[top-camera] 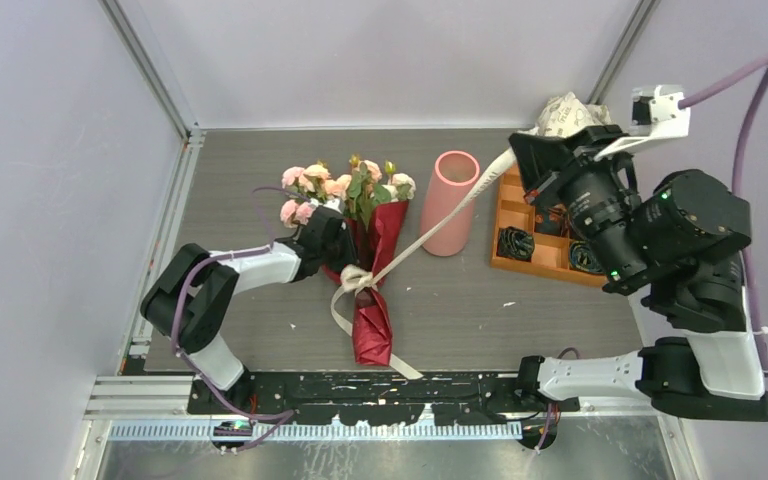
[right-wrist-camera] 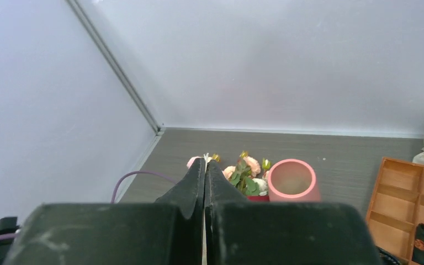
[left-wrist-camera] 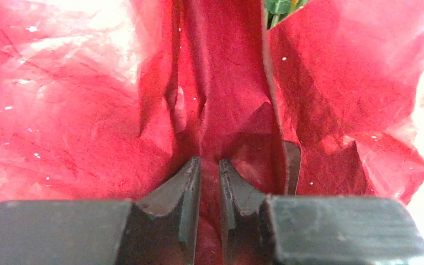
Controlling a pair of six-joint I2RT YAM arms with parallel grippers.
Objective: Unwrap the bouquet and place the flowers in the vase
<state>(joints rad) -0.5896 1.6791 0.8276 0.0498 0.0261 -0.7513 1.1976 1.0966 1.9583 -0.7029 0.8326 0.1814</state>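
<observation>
**Ribbon stretched to the right, paper pinched from the left**

The bouquet (top-camera: 375, 245) lay flat near the middle of the table. Its long axis ran from near to far, with the flowers (top-camera: 345, 185) at the far end and the pointed tail of the red paper (left-wrist-camera: 226, 83) toward the arm bases. The left gripper (left-wrist-camera: 210, 163) was against the bouquet's left side, and its jaws were almost together on a fold of that paper. The right gripper (right-wrist-camera: 205, 165) was raised high at the far right, closed on the end of the cream ribbon (top-camera: 430, 225). The ribbon ran taut from there down to the knot (top-camera: 355, 280) at the bouquet's waist. In the top view it crossed the vase (top-camera: 450, 205), and I could not tell whether it touched it. The vase stood upright just to the right of the flower heads.

In my judgement, the untying depended on this line. The pull went away from the knot to the far right while the left arm, the nearer one, anchored the wrap.
</observation>
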